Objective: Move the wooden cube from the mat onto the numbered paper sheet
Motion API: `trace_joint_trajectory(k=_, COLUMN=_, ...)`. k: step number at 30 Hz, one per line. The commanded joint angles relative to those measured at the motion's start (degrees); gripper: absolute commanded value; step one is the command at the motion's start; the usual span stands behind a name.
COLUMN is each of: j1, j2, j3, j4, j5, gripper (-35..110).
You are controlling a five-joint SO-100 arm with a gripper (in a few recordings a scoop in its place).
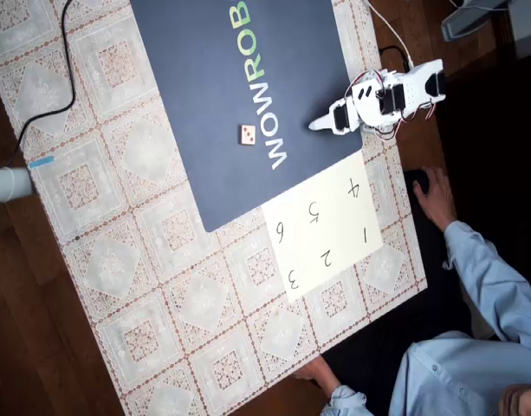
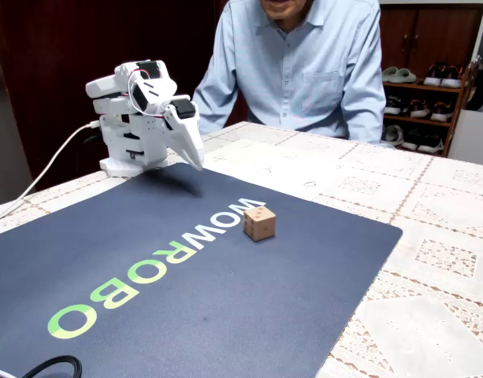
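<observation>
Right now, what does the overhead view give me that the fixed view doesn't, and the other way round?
Overhead alone: the handwritten digits on the numbered paper sheet, which lies against the mat's corner, and a black cable across the lace tablecloth.

Fixed alone: a shoe shelf behind the person, and the arm's side profile, folded with the gripper hanging above the mat.

Both: the wooden cube resting on the mat beside the WOWROBO lettering, apart from the gripper; the white arm; the person in a light blue shirt.

The mat (image 1: 239,95) runs past the overhead view's top edge.
</observation>
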Motion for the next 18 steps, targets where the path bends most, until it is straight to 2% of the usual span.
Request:
trace_joint_trajectory(k=1, j1=0.2, j2=0.7, j3=0.8, j4=-0.4, j5=-1.4, gripper=0)
trace_joint_trajectory(k=6, j1=-0.1, j2=0.7, j3=0.8, j4=-0.4, j5=-1.9, gripper=0)
trace_joint_trajectory(k=10, j1=4.2, j2=0.8, j3=0.8, j4=-0.4, j5=3.4, gripper=1)
trace_joint_trajectory(k=12, j1=4.9, j2=0.8, j3=0.7, j4=-0.1, j5=3.4, gripper=14)
trace_joint_trajectory(k=15, j1=5.6, j2=-1.3, j3=-0.4, j4=-0.8, j5=1.7, gripper=16)
trace_joint_trajectory(k=18, j1=6.4, j2=-8.9, j3=-3.9, j4=-7.0, j5=2.7, gripper=26)
